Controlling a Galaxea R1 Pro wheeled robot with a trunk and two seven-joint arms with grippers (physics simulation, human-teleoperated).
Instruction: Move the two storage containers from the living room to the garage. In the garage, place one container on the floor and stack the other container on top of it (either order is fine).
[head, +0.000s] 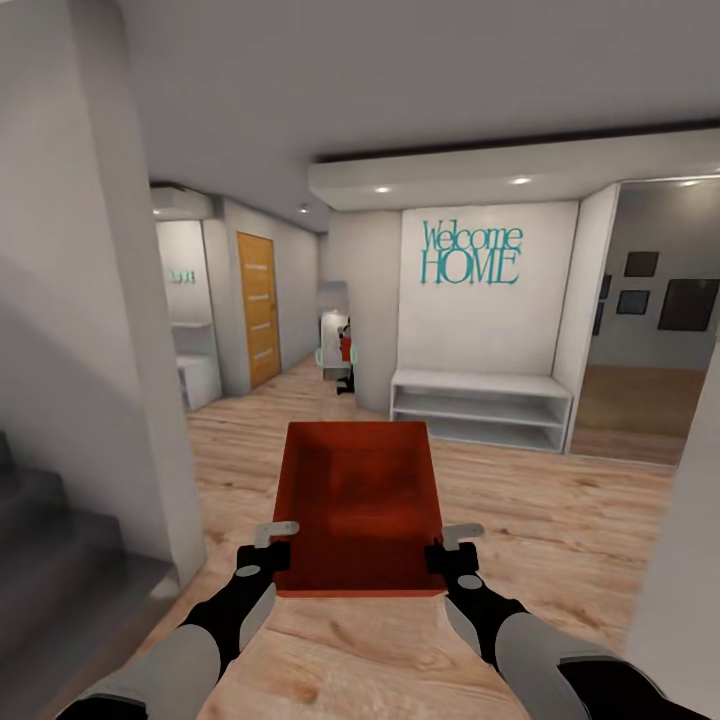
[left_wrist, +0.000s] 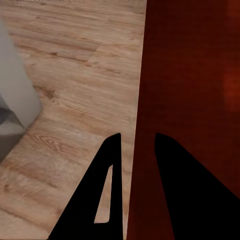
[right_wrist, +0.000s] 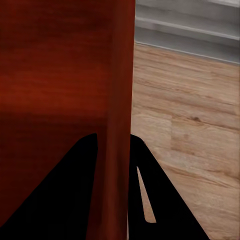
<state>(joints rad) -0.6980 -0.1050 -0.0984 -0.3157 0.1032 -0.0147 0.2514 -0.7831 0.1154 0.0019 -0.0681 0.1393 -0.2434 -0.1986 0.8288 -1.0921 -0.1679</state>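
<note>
An orange-red topless storage container (head: 360, 505) hangs in front of me above the light wood plank floor, held between both arms. My left gripper (head: 275, 545) is shut on its left wall, and the left wrist view shows that wall (left_wrist: 190, 100) between the dark fingers (left_wrist: 107, 190). My right gripper (head: 450, 548) is shut on its right wall, with the wall (right_wrist: 65, 75) running between the fingers (right_wrist: 142, 190) in the right wrist view. The second container is out of view.
A grey pillar (head: 90, 300) and dark stairs (head: 60, 570) stand close on my left. Ahead are a white low shelf (head: 480, 405) under a "Welcome HOME" sign (head: 470, 255), a tan wooden door (head: 258, 310) down the left hallway, and an opening at right (head: 645, 380).
</note>
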